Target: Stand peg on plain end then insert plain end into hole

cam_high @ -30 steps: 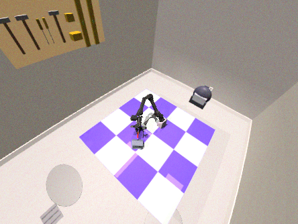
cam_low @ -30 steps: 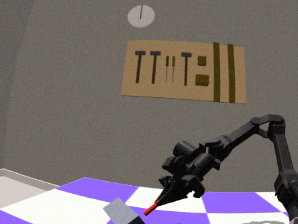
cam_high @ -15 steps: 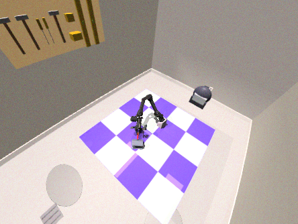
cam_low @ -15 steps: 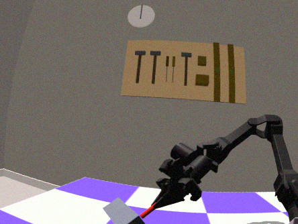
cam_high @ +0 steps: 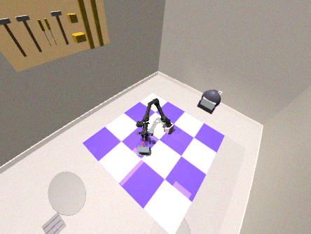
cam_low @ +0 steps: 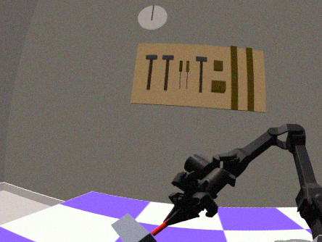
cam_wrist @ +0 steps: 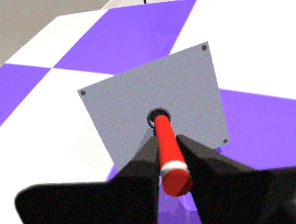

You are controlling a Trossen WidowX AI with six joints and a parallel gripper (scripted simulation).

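Wrist view, and it's a tense one: the tool (cam_high: 143, 136) (cam_low: 169, 219) (cam_wrist: 166, 141) has the red peg (cam_high: 143, 143) (cam_low: 159, 228) (cam_wrist: 170, 150) pinched between its fingers, and the peg's far end is right at the hole (cam_wrist: 159, 116) in the sloped panel (cam_high: 143, 149) (cam_low: 131, 226) (cam_wrist: 140, 90)! The white band (cam_wrist: 174, 166) sits at the end nearer the camera, so it's the plain end going forward, just as the job wants. Is it in yet? From where I'm standing it looks to be at the mouth, perhaps barely inside; I can't tell how deep. Dark rim shows above the peg's tip, so the line-up looks close, though I wouldn't swear to it.

Across to the outside view, and the arm (cam_high: 148, 113) (cam_low: 255, 145) reaches down at a slant, the peg bridging tool and panel, well off the bench (cam_high: 164, 154) (cam_low: 188, 235) (cam_wrist: 260, 117). The standing-up part, I'd judge, is behind us, though nothing here proves it. Still to come: the straight push along the hole's own direction until it bottoms out, then the release, then the retreat. Careful now! A slight tilt could jam it against the rim, and opening too soon might let it slip out.
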